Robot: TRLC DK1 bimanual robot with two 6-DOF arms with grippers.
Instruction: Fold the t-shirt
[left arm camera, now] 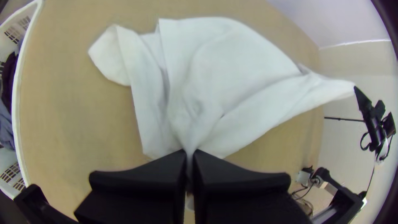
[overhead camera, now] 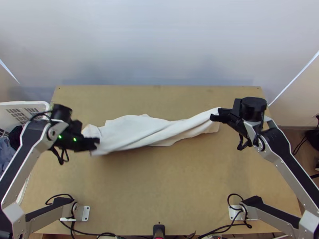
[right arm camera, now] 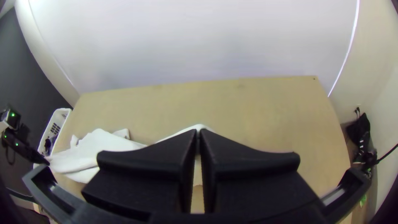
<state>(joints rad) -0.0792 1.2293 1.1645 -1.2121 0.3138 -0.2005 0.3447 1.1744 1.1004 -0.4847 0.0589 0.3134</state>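
I have the shirt (overhead camera: 135, 129) strung between my two grippers, its long axis running left to right across the table (overhead camera: 167, 187). It tilts a little, the right end pointing toward the far right and lying farther from the near edge than the left end. My left gripper (overhead camera: 97, 144) has its fingers closed on the near left part; in its own wrist view the cloth gathers to a pinch at the tips and fans out from there in loose folds. My right gripper (overhead camera: 214, 116) is clamped on the narrow right end. A taut band runs along the near side from one grip to the other, while the wider, rumpled part lies behind it, mostly toward the left. The left end is blurred from above, but it looks raised off the wood.
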